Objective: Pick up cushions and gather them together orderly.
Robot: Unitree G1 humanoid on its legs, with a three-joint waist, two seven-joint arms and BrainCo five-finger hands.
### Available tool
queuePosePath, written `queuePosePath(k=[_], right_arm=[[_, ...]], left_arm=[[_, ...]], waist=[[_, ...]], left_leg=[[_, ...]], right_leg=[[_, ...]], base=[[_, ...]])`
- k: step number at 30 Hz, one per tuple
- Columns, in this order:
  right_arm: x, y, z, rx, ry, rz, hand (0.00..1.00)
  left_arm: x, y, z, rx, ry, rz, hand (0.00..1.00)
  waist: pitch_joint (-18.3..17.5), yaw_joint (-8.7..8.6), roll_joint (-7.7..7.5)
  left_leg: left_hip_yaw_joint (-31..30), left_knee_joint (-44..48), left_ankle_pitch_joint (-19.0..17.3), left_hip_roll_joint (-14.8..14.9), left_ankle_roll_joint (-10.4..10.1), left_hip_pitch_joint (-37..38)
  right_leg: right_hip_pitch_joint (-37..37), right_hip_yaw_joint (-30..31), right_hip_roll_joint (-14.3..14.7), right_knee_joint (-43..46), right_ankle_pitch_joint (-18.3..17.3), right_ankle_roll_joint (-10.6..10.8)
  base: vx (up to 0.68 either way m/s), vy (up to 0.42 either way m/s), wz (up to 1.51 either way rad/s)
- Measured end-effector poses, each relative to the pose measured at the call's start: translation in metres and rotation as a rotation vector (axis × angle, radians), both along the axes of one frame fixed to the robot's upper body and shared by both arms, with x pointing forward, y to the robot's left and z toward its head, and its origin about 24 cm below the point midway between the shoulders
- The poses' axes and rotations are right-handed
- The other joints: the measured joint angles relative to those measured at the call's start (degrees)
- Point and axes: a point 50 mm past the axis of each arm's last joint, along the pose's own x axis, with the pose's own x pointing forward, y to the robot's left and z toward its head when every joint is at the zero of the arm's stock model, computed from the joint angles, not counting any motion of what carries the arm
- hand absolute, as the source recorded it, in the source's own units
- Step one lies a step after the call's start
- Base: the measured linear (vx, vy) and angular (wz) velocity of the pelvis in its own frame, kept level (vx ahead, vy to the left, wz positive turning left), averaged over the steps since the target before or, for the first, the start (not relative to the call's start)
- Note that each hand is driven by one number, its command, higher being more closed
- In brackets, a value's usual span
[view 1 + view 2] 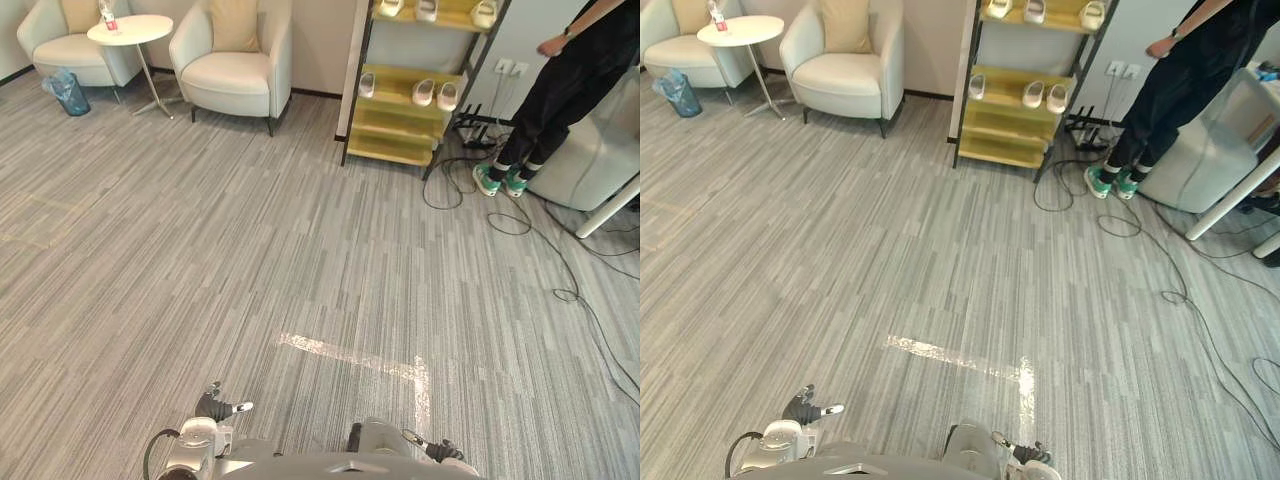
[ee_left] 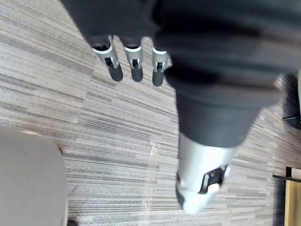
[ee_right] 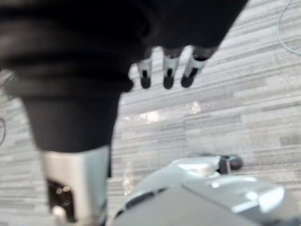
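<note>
Fingers [image 2: 135, 66] of the left hand [image 1: 216, 406] and the right hand [image 1: 441, 451] are hanging straight, holding nothing. The cushions [image 1: 235, 22] are sitting upright on two armchairs [image 1: 238, 78] well ahead and leftward (so the left hand is probably lying nearer).

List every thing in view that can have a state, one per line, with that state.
Left hand, open, holding nothing.
Right hand, open, holding nothing.
Near cushion, upright in the near armchair.
Far cushion, upright in the far armchair.
Bottle, upright on the round table.
Slippers, lying on the shelf.
Person, standing beside the shelf.
</note>
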Motion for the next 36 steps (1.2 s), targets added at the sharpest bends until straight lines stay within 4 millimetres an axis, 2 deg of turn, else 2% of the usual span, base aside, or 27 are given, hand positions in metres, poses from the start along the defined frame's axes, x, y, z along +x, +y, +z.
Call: queuePosePath(k=[2, 6, 10, 12, 14, 19, 22, 26, 29, 30, 31, 32, 33, 34, 35, 36], right_arm=[[-0.004, -0.005, 0.0, -0.01, 0.011, -0.002, 0.0], [-0.017, -0.014, -0.001, -0.025, 0.053, -0.015, 0.0], [-0.016, -0.014, -0.001, -0.026, 0.051, -0.016, 0.0], [-0.016, -0.014, -0.001, -0.025, 0.052, -0.018, 0.0], [-0.016, -0.011, -0.001, -0.018, 0.052, -0.018, 0.0], [-0.016, -0.01, -0.002, -0.014, 0.051, -0.018, 0.0], [-0.016, -0.01, -0.002, -0.014, 0.052, -0.016, 0.0], [-0.015, -0.009, -0.002, -0.014, 0.049, -0.013, 0.0], [-0.015, -0.01, -0.001, -0.02, 0.044, -0.006, 0.0], [-0.015, -0.011, -0.001, -0.022, 0.044, -0.006, 0.0], [-0.015, -0.012, -0.001, -0.022, 0.042, -0.011, 0.0], [-0.017, -0.012, -0.001, -0.021, 0.044, -0.014, 0.0], [-0.019, -0.009, -0.001, -0.016, 0.042, -0.022, 0.0], [-0.016, -0.008, 0.0, -0.017, 0.026, -0.022, 0.0], [-0.02, -0.009, 0.001, -0.024, 0.023, -0.02, 0.0], [-0.02, -0.01, 0.002, -0.031, 0.014, -0.02, 0.0]], left_arm=[[-0.003, -0.006, -0.002, -0.011, 0.016, -0.01, 0.0], [-0.01, -0.021, -0.007, -0.037, 0.047, -0.042, 0.0], [-0.008, -0.023, -0.006, -0.036, 0.044, -0.064, 0.0], [-0.006, -0.021, -0.005, -0.026, 0.04, -0.083, 0.0], [-0.006, -0.02, -0.005, -0.016, 0.043, -0.097, 0.0], [-0.008, -0.02, -0.006, -0.002, 0.053, -0.129, 0.0], [-0.007, -0.02, -0.006, 0.0, 0.051, -0.138, 0.0], [-0.006, -0.02, -0.006, 0.003, 0.055, -0.145, 0.0], [-0.007, -0.019, -0.006, -0.001, 0.053, -0.13, 0.0], [-0.007, -0.018, -0.006, -0.003, 0.053, -0.112, 0.0], [-0.006, -0.016, -0.006, -0.01, 0.05, -0.087, 0.0], [-0.006, -0.015, -0.006, -0.012, 0.049, -0.072, 0.0], [-0.002, -0.011, -0.004, -0.021, 0.026, -0.024, 0.0], [-0.001, -0.009, -0.002, -0.022, 0.012, 0.0, 0.0], [-0.001, -0.008, -0.001, -0.035, -0.002, 0.054, 0.0], [-0.003, -0.01, -0.002, -0.045, -0.004, 0.079, 0.0]], waist=[[-0.6, -0.23, 2.43], [-2.7, -0.21, 4.9], [-3.3, -0.01, 5.22], [-3.2, 0.22, 4.63], [-3.7, 0.29, 3.94], [-3.9, 0.21, 3.81], [-3.8, 0.25, 3.66], [-3.7, -0.06, 3.63], [-3.3, -0.47, 4.18], [-2.7, -0.82, 4.9], [-2.1, -1.41, 4.48], [-1.7, -1.55, 4.78], [-0.4, -1.48, 3.5], [0.4, -1.29, 2.85], [1.1, -0.97, 3.04], [1.1, -0.92, 3.91]], left_leg=[[-1.3, -0.1, -0.6, 2.0, -0.8, 0.1], [-5.1, -0.4, -0.8, 4.7, -1.3, -0.1], [-8.4, -2.8, 0.3, 4.8, -2.1, -1.8], [-9.4, -3.8, 1.1, 4.5, -2.1, -1.4], [-9.5, -4.4, 2.0, 4.0, -1.9, -1.0], [-10.7, -5.5, 2.5, 2.9, -1.1, -0.7], [-10.8, -6.3, 2.9, 2.8, -1.0, -0.5], [-10.1, -6.2, 2.7, 3.1, -1.3, -0.5], [-8.4, -5.6, 1.7, 4.1, -2.9, -0.8], [-7.7, -3.9, 0.8, 4.9, -4.4, -1.5], [-7.5, -1.6, 0.2, 5.5, -5.9, -1.9], [-7.1, 0.7, 0.2, 5.5, -7.1, -2.7], [-4.9, 9.2, 2.2, 4.7, -9.2, -6.8], [-3.8, 13.0, 3.4, 4.3, -9.3, -8.3], [-1.1, 18.5, 2.9, 4.6, -7.3, -11.0], [-0.1, 20.2, 1.7, 5.2, -6.2, -12.2]], right_leg=[[2.0, -0.4, 2.1, -2.9, 0.8, -0.3], [6.8, -2.7, 5.9, -11.9, 3.2, -0.6], [7.6, -4.9, 6.8, -17.1, 5.7, -0.6], [9.1, -5.6, 6.9, -19.6, 7.0, -0.6], [10.3, -5.8, 7.0, -21.8, 8.2, -0.5], [13.1, -6.6, 6.9, -27.6, 11.8, -0.5], [13.2, -6.6, 6.7, -28.0, 12.5, -0.5], [13.0, -5.8, 6.9, -28.0, 12.6, -0.5], [12.0, -4.3, 7.7, -27.5, 12.0, -0.9], [10.9, -3.7, 7.9, -25.1, 10.5, -1.2], [10.4, -3.5, 8.0, -22.8, 9.0, -1.4], [9.9, -3.5, 7.7, -21.6, 8.1, -1.4], [9.2, -3.4, 5.8, -18.4, 6.1, -1.5], [9.2, -3.2, 4.8, -17.1, 5.2, -1.4], [9.5, -2.5, 3.7, -15.8, 4.0, -1.2], [9.7, -2.0, 3.7, -15.7, 3.9, -1.2]], base=[[0.22, -0.144, -0.06], [0.14, -0.123, 0.09], [0.04, -0.046, 0.32], [-0.01, 0.004, 0.22], [-0.01, 0.004, 0.11], [-0.05, 0.026, 0.09], [-0.07, 0.012, 0.05], [-0.07, -0.002, -0.12], [-0.04, -0.007, -0.28], [-0.02, -0.026, -0.19], [-0.01, -0.019, -0.11], [-0.02, -0.017, 0.07], [-0.03, -0.022, 0.13], [-0.04, -0.033, 0.15], [-0.02, -0.024, 0.05], [-0.01, 0.003, -0.07]])
